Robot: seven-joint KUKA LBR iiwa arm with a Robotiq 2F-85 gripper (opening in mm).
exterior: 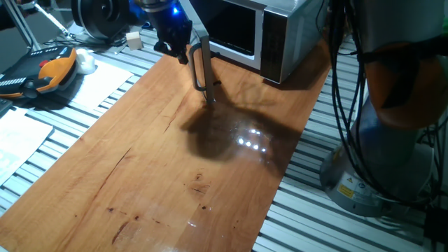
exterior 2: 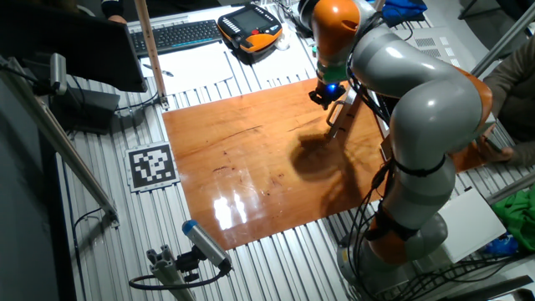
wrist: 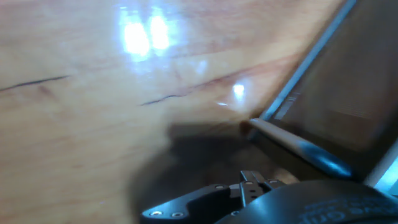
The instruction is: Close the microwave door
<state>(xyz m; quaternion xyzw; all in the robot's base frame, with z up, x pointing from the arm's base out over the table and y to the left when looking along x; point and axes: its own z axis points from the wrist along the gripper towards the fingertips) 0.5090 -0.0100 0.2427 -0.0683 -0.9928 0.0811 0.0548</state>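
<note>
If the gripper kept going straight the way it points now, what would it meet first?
Most likely the wooden tabletop: the gripper points downward beside the microwave door, whose handle lies just off that line. Depth is unclear.

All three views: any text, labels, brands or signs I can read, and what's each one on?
No words or numbers are legible in any view.
Square black-and-white marker on the slatted table: a code pattern, no letters.
Yellow sticker on the arm's base: too small to read.
Keyboard and orange pendant: markings too small.

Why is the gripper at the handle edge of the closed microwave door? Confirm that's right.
Not quite: the microwave door is open, swung out over the wooden table, as one fixed view shows. The gripper is indeed at its handle edge.
</note>
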